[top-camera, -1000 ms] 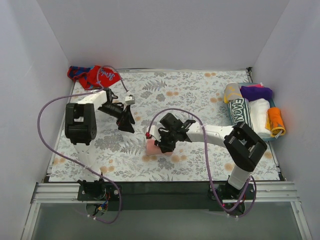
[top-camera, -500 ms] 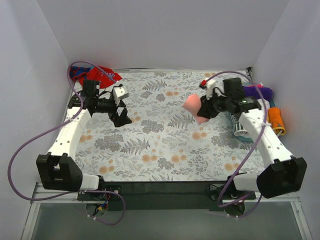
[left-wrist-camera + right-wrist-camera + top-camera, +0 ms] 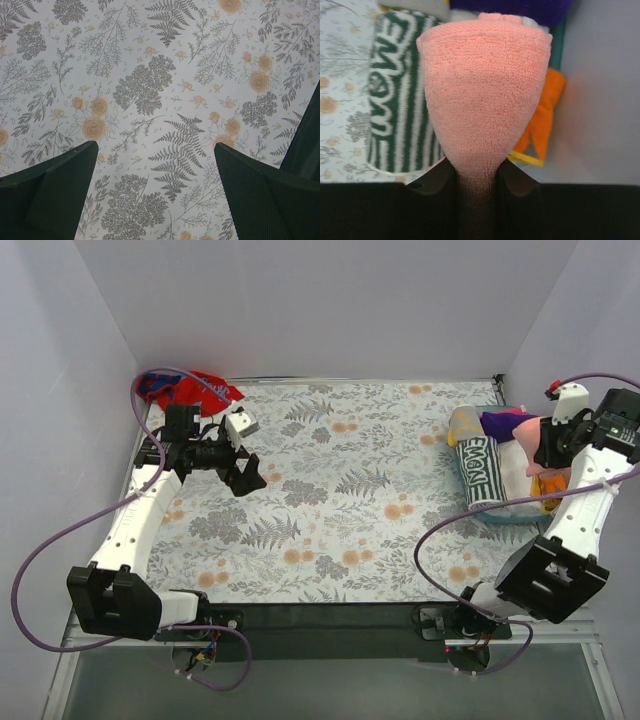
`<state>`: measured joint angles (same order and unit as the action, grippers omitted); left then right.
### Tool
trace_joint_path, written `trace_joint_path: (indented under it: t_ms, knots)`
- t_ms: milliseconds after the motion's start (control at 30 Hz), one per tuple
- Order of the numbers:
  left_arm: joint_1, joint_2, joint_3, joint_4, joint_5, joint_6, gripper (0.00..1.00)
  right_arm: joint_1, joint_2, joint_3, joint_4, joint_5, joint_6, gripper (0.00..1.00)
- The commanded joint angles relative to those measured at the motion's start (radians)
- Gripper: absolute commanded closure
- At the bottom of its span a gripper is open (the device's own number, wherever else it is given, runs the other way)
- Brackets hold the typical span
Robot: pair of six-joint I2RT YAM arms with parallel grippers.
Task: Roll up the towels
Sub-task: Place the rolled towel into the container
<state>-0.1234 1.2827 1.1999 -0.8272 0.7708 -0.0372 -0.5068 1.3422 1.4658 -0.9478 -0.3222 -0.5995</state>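
Stowing step: the right gripper (image 3: 562, 438) clenched the rolled salmon-pink towel (image 3: 482, 95) above the right-side bin (image 3: 500, 515). The left gripper (image 3: 248, 476) stood released. The next move called for lowering, release, then fetching the far-left red-and-blue towel (image 3: 185, 390).

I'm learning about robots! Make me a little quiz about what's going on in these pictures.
1. True or false: the left tool is holding a towel.
2. Pick one: what is the right tool gripping? A) the pink towel B) the green striped roll C) the orange roll
3. Fill the gap: the red and blue towel lies unrolled at the far ___ corner of the table.

Key: 1 false, it is open with nothing in it. 2 A. 3 left.
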Motion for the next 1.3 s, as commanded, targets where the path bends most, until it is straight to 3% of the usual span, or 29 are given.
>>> trace_joint_path:
  t_ms: [0,300,800,867,900,1000,1133,1267]
  knots:
    - [-0.007,-0.033,0.009,-0.004,-0.014,-0.029,0.02,-0.065,0.073,0.071,-0.019,0.089,-0.074,0.99]
    - [-0.007,-0.002,0.035,-0.053,-0.06,-0.02,0.02,-0.068,0.184,-0.031,0.176,0.183,-0.052,0.99]
    - [-0.007,0.056,0.058,-0.09,-0.082,0.0,0.02,0.056,0.302,-0.15,0.259,0.147,0.04,0.99]
    - [-0.007,0.055,0.053,-0.09,-0.093,0.005,0.02,0.071,0.311,-0.16,0.264,0.156,0.055,0.88]
    - [-0.007,0.05,0.052,-0.09,-0.093,0.008,0.02,0.076,0.314,-0.16,0.262,0.167,0.058,0.76]
    - [-0.007,0.047,0.044,-0.092,-0.093,0.013,0.02,0.077,0.31,-0.162,0.259,0.181,0.066,0.57]
    - [-0.007,0.046,0.04,-0.096,-0.091,0.02,0.02,0.077,0.278,-0.157,0.254,0.193,0.061,0.44]
    - [-0.007,0.05,0.049,-0.098,-0.097,0.022,0.02,0.076,0.25,-0.125,0.206,0.195,0.052,0.43]
